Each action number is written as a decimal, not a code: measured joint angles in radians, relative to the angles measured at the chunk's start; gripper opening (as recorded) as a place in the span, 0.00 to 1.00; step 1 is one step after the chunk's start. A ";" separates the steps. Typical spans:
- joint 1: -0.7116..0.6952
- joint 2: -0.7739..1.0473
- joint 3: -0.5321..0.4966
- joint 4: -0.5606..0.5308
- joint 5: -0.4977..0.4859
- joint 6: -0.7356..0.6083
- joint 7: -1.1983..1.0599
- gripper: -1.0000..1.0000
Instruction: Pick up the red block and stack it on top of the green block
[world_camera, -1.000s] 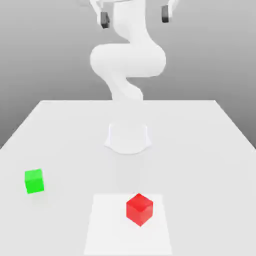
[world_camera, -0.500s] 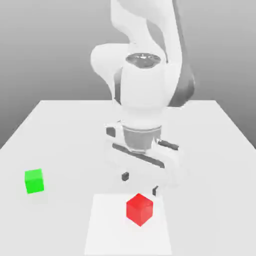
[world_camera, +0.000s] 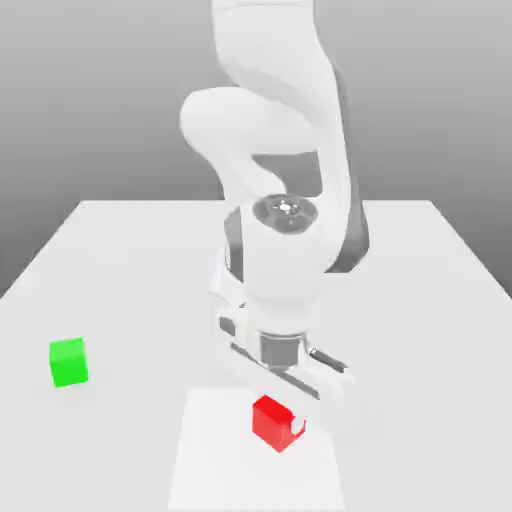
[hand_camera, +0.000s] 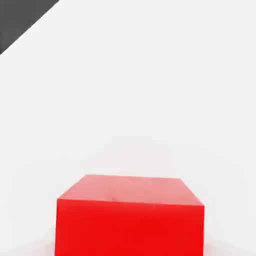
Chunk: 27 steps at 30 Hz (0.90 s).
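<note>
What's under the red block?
In the exterior view, the red block sits over a bright white patch on the table. The spot right beneath the block is covered, so nobody can tell what's there.

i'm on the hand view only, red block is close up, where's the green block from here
Observer: The green block sits on the table, toward the exterior view's left.
Operator: and what's under the red block
Observer: The red block is over the paler square marked on the tabletop.
Operator: fingers on it yet
Observer: One of the fingers shows against its side toward the exterior view's right.
</note>
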 joint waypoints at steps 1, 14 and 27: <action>-0.003 -0.035 0.008 -0.005 0.022 -0.029 -0.016 0.00; -0.333 -0.216 -0.187 -0.026 0.058 -0.188 -0.494 0.00; -0.533 -0.113 -0.367 -0.024 0.128 -0.091 -0.928 0.00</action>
